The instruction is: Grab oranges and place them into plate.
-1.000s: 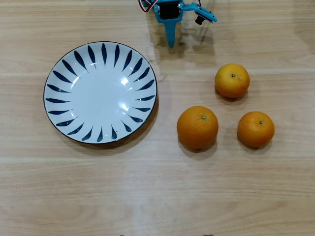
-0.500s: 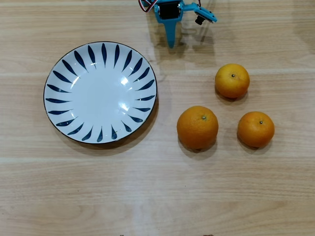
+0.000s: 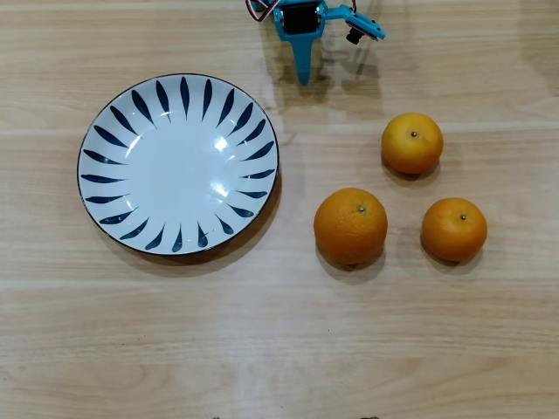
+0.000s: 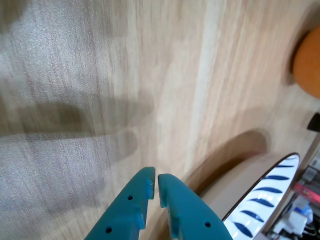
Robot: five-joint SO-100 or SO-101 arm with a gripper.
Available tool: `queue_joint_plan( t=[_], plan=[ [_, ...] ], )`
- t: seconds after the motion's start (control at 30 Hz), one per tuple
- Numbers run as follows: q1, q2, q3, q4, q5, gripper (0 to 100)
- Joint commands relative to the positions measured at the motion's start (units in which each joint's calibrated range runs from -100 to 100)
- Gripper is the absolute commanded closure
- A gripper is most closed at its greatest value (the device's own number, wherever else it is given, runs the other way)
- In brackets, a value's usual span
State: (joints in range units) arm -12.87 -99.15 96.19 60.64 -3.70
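Three oranges lie on the wooden table in the overhead view: a large one [image 3: 350, 225], a smaller one [image 3: 454, 230] to its right, and another [image 3: 412, 143] behind them. The plate [image 3: 178, 163], white with dark blue leaf strokes, sits at the left and holds nothing. My blue gripper [image 3: 303, 74] hangs at the top edge, between plate and oranges, apart from both. In the wrist view the gripper [image 4: 154, 187] is shut on nothing, its tips nearly touching. An orange [image 4: 307, 62] shows at that view's right edge, and the plate's rim [image 4: 270, 192] at the lower right.
Bare wood-grain tabletop [image 3: 279, 340] stretches across the front of the overhead view. Some clutter [image 4: 306, 210] sits beyond the plate at the wrist view's lower right corner.
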Motion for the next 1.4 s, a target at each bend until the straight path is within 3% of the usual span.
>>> queue_joint_plan(
  t=[0.0, 0.93, 1.23, 1.37],
  plan=[
    [0.37, -0.34, 0.55, -0.26, 0.15, 98],
    [1.91, 2.96, -2.08, -0.09, 0.15, 98],
    [-0.35, 35.42, -35.94, 1.03, 0.04, 98],
    [-4.38, 47.59, -55.13, 8.42, 0.04, 98]
  ],
)
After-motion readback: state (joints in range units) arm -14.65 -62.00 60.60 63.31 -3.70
